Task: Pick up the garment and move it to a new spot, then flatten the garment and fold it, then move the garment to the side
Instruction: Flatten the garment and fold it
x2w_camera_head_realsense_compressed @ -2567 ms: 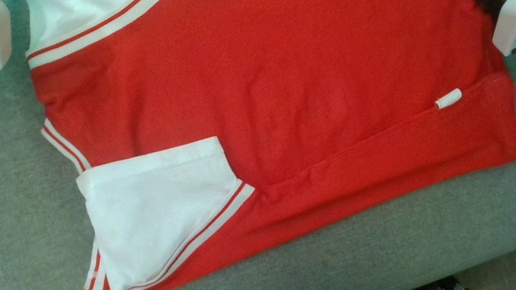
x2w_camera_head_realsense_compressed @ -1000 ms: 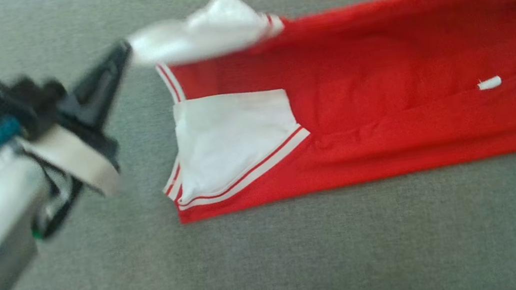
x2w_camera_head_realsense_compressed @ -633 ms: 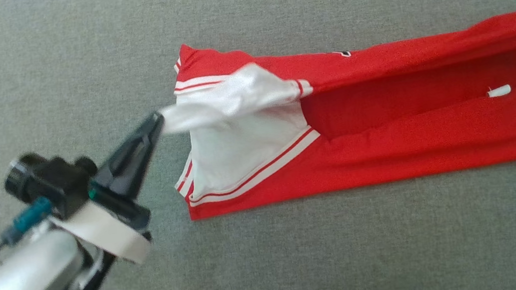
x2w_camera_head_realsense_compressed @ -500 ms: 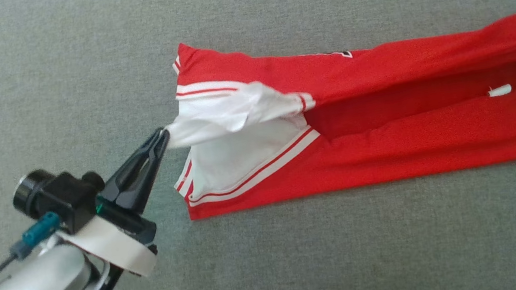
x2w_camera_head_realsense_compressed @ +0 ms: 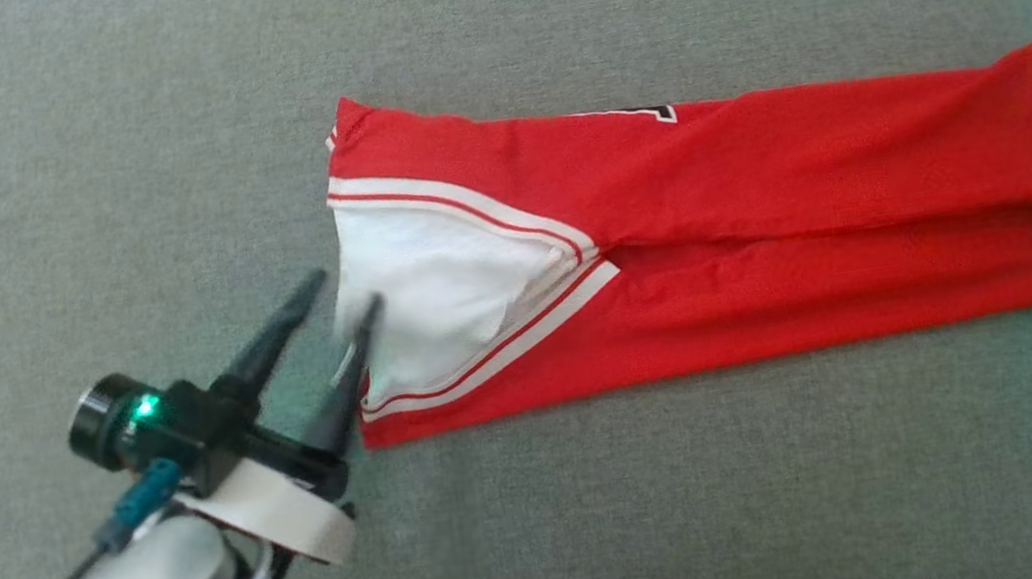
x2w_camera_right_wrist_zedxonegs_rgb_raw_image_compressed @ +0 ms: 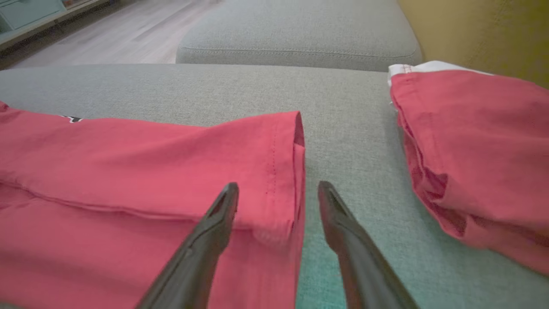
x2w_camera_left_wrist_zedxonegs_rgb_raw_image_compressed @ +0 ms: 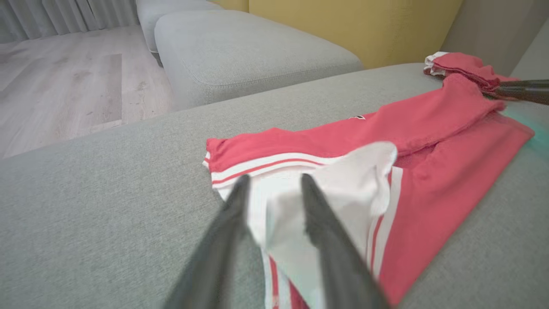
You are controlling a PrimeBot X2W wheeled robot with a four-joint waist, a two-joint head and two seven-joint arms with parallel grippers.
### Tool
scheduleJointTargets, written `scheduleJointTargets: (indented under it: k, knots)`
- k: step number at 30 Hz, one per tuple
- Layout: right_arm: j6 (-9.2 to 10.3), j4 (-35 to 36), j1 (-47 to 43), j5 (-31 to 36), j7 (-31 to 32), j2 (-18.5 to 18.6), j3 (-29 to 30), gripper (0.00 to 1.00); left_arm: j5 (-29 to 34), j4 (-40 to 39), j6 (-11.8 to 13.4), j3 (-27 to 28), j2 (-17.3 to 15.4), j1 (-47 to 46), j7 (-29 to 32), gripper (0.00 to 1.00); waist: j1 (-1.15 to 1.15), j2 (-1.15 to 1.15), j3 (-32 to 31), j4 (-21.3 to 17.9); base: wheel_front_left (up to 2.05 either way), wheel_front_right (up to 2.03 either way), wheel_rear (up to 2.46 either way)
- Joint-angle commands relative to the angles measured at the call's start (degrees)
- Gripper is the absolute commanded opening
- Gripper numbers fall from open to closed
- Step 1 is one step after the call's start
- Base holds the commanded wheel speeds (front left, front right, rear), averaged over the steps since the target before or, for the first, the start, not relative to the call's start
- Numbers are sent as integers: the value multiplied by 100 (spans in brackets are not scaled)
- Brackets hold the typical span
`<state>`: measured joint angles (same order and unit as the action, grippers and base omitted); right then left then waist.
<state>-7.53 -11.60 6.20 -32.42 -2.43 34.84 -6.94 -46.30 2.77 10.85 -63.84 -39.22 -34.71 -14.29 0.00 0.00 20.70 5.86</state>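
Since half a second ago the upper red flap has come down flat along the garment (x2w_camera_head_realsense_compressed: 769, 224), and the left gripper (x2w_camera_head_realsense_compressed: 345, 289) has let go of the white sleeve. Its fingers now stand spread, with the sleeve's blurred edge loose between them. Folded into a long strip, the garment lies well in from the edges of the grey cushion (x2w_camera_head_realsense_compressed: 609, 519), with bare fabric open on its near and far sides and past the sleeve end. The right gripper (x2w_camera_right_wrist_zedxonegs_rgb_raw_image_compressed: 278, 185) is spread too, one finger over the hem and the other over bare cushion. Beyond that hem lies another red garment (x2w_camera_right_wrist_zedxonegs_rgb_raw_image_compressed: 472, 141), with a strip of bare cushion between the two.
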Motion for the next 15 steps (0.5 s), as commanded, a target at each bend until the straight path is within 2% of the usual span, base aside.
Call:
scheduleJointTargets:
  k: [1, 4, 10, 15]
  knots:
    - [4, 185, -181, 77, -12, 94, 92, 100, 109, -84, 83, 361, -83, 24, -70, 100, 0, 0, -30, -26, 0, 0, 0]
    - [4, 272, -404, 187, -59, -171, 348, 100, 396, -46, 338, 717, 178, 311, -70, 100, 0, 0, -117, -62, 0, 0, 0]
    - [4, 352, -723, 248, -165, -929, 840, 100, 1258, -101, 1000, 1798, 950, 1171, -71, 100, 0, 0, -354, -26, 0, 0, 0]
    - [4, 22, -632, 503, -112, -1398, 1203, 100, 2055, -229, 1210, 2553, 1637, 1910, -71, 100, 0, 0, -549, 115, 0, 0, 0]
